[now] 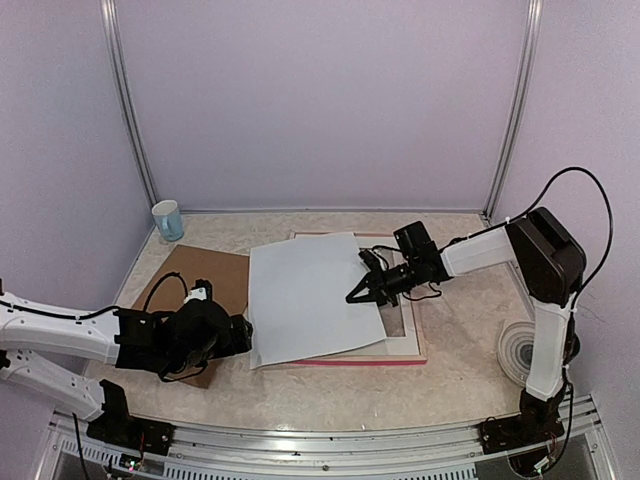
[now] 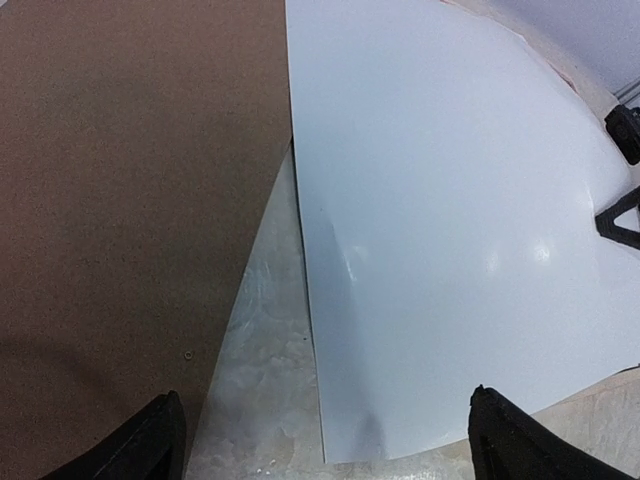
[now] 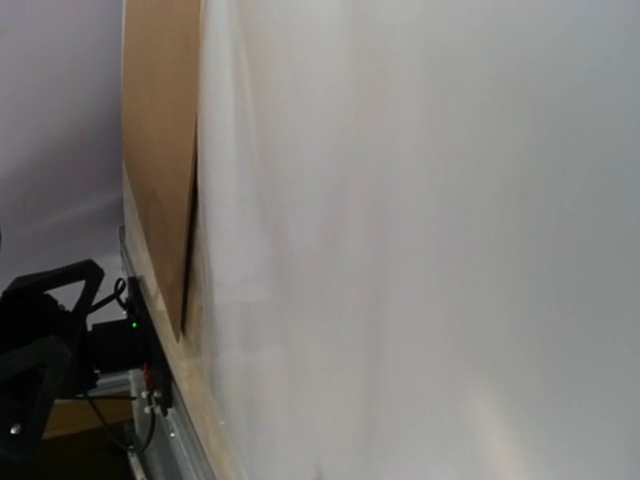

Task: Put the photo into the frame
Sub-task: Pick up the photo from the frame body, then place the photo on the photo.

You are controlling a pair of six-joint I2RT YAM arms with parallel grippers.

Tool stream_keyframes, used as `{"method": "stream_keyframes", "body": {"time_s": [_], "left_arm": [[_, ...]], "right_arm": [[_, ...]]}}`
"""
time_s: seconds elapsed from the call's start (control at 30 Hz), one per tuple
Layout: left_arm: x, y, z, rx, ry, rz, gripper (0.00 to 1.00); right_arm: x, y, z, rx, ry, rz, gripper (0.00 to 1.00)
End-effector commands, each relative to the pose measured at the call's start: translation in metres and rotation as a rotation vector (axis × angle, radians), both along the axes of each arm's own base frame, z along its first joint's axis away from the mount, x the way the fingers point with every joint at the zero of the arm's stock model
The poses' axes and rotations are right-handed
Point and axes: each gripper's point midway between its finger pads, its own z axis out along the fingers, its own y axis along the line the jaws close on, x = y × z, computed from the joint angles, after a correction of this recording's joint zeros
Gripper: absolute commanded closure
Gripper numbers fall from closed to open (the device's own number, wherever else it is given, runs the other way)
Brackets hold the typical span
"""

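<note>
The photo (image 1: 305, 295) lies white back up and skewed, its right part over the frame (image 1: 408, 347) and its left corner out on the table. Of the frame I see the pale back and a pink lower edge. My right gripper (image 1: 356, 295) is shut on the photo's right edge, which stands a little raised there. In the right wrist view the photo (image 3: 420, 240) fills most of the picture and hides the fingers. My left gripper (image 2: 335, 445) is open just short of the photo's (image 2: 450, 220) near left corner, with nothing between its fingers (image 2: 160, 445).
A brown backing board (image 1: 190, 280) lies left of the photo, partly under my left arm, and shows in the left wrist view (image 2: 120, 200). A pale blue cup (image 1: 168, 220) stands at the back left corner. A white roll (image 1: 520, 350) sits by the right arm's base.
</note>
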Motion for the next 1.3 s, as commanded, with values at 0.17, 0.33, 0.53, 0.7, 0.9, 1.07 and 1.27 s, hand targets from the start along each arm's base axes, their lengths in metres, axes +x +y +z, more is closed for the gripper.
{"method": "stream_keyframes", "body": {"time_s": [0.17,0.33,0.53,0.7,0.9,1.07,1.27], "left_arm": [[0.001,0.004,0.006,-0.005,-0.016,0.021,0.01],[0.001,0.008,0.007,-0.006,-0.021,0.031,0.01],[0.001,0.008,0.008,-0.007,-0.024,0.032,0.01],[0.001,0.008,0.007,-0.008,-0.023,0.032,0.01],[0.001,0.008,0.006,-0.012,-0.023,0.031,0.01],[0.000,0.007,0.005,-0.015,-0.021,0.028,0.01],[0.001,0.007,0.005,-0.015,-0.022,0.028,0.01]], "right_arm": [[0.011,-0.028,0.003,-0.078,-0.039,-0.076,0.96],[0.011,-0.043,-0.003,-0.092,-0.028,-0.107,0.96],[0.012,-0.052,-0.006,-0.113,-0.029,-0.126,0.96],[0.014,-0.058,-0.006,-0.125,-0.039,-0.140,0.96],[0.017,-0.064,-0.005,-0.130,-0.039,-0.159,0.96],[0.017,-0.067,-0.004,-0.129,-0.039,-0.164,0.95],[0.017,-0.071,-0.001,-0.124,-0.040,-0.167,0.94]]}}
